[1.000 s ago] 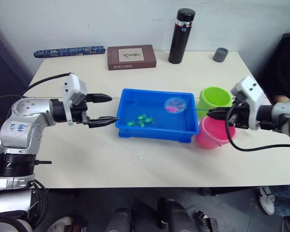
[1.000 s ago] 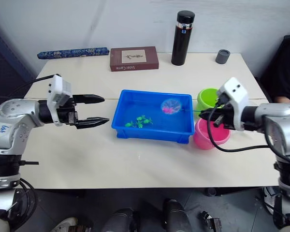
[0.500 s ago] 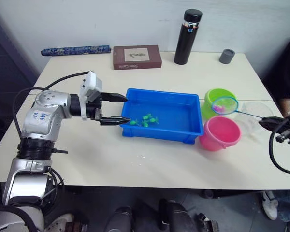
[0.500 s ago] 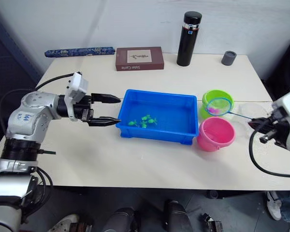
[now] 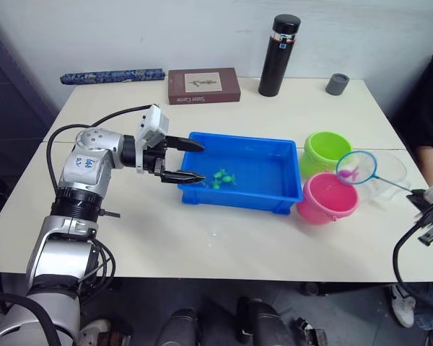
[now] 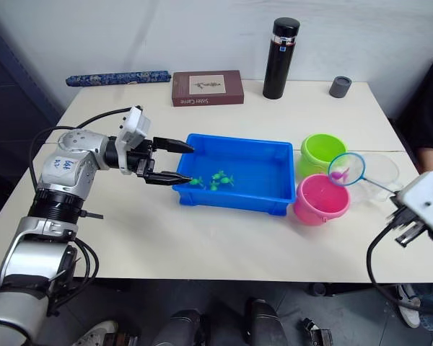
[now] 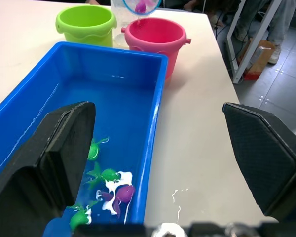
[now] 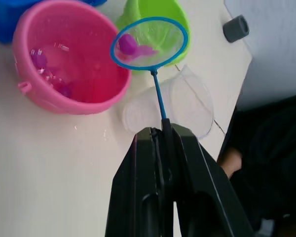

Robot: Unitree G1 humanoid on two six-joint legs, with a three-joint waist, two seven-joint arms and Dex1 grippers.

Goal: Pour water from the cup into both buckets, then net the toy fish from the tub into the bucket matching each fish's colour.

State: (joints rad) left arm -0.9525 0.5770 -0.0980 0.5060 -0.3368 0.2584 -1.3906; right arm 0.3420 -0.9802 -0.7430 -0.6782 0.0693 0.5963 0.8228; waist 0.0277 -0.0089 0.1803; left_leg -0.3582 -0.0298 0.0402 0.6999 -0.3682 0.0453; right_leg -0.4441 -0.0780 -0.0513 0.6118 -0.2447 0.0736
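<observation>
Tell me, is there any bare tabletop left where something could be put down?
Yes: the broad strip nearest the robot, in front of the tub, and the stretch between the tub and the book. The middle of the right side is crowded: green bucket, pink bucket, clear cup.

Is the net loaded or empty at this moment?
Loaded. A pink fish lies in the mesh of the net, whose handle the right gripper clamps, by the pink bucket.

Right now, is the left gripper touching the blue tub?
No. In the left eye view the left gripper is open, its fingertips overlapping the tub rim at one end. The left wrist view shows one finger over the tub, with no contact.
</observation>
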